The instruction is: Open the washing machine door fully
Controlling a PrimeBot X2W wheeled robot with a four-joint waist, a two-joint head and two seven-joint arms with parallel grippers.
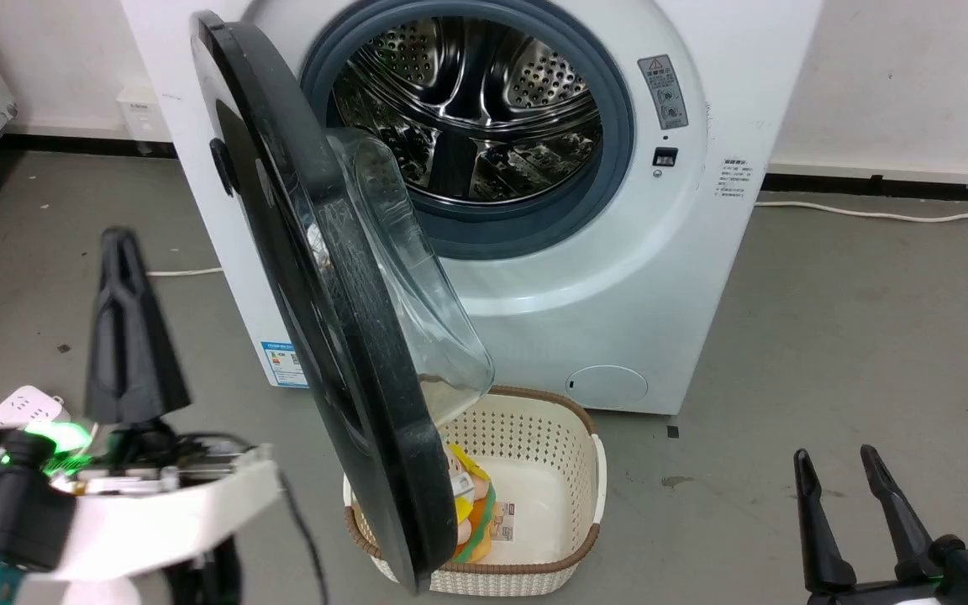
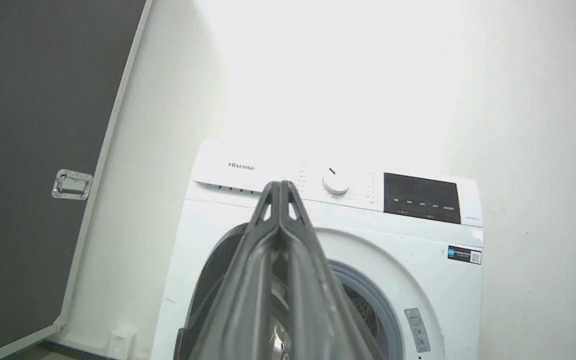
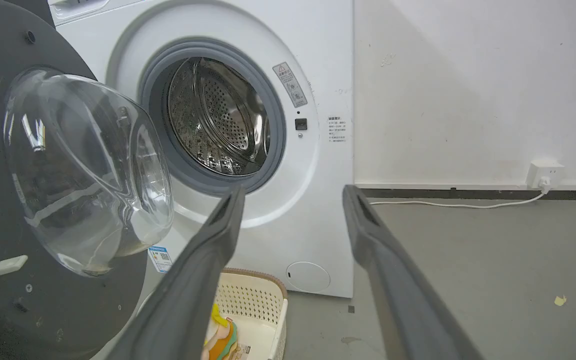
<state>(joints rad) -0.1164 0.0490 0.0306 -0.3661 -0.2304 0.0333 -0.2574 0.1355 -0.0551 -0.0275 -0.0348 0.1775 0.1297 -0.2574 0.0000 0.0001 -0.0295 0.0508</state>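
standing half open, the washing machine door (image 1: pixel 299 277) sits apart, right of the left gripper (image 1: pixel 118 244), pinched together and empty; the right gripper (image 1: pixel 839 464) gapes wide.

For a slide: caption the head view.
Washing machine door half open over a basket; left pincer shut, right pincer open.
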